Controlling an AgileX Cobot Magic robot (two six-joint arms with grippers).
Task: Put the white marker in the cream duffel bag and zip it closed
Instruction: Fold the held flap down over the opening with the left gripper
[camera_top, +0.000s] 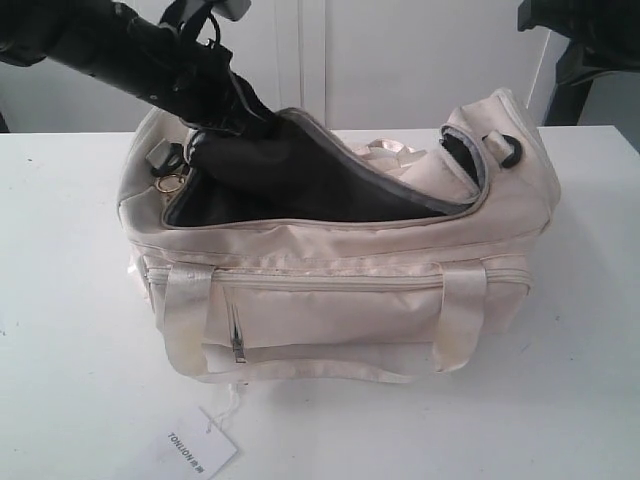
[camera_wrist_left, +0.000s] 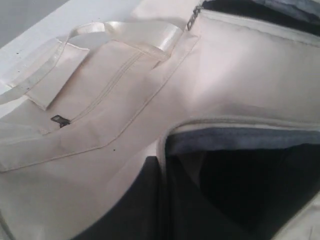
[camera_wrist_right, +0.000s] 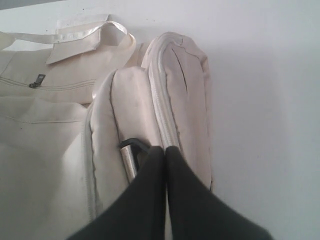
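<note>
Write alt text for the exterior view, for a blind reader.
A cream duffel bag sits unzipped on a white table, dark lining showing. A black robot arm reaches into its left end; a paper tag lies in front.

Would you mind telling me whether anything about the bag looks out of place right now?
Yes: the cream duffel bag gapes open along the top, and its dark lining bulges up out of the opening where the left arm reaches in.

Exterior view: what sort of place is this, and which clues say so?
Probably a robot test bench indoors: a white table, plain white wall panels behind, and a black robot arm reaching into the cream duffel bag.
</note>
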